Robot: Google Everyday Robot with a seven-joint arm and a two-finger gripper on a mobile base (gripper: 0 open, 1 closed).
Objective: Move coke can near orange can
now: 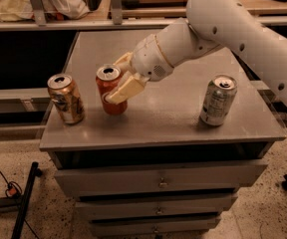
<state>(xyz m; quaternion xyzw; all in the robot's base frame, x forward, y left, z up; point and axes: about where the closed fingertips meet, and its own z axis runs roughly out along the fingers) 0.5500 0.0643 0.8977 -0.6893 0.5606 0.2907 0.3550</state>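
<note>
1. Coke can [114, 105], a red aluminium drink can with a silver top, is upright between the fingers of the pale two-finger gripper [112, 83], which is opening at its sides.
2. Its base is on the grey cabinet top [183, 118] or just above it; I cannot tell which.
3. Just beyond the gripper's tips stands the orange-gold aluminium can [66, 98]. A silver-grey can [218, 99] is well apart, on the arm's side.
4. I judge the carrying step nearly done. The next move calls for setting the can flat, opening the fingers fully and backing away without touching either can.

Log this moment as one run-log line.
gripper: opening around coke can | coke can: upright, beside orange can, not touching | silver can: standing far right
</note>
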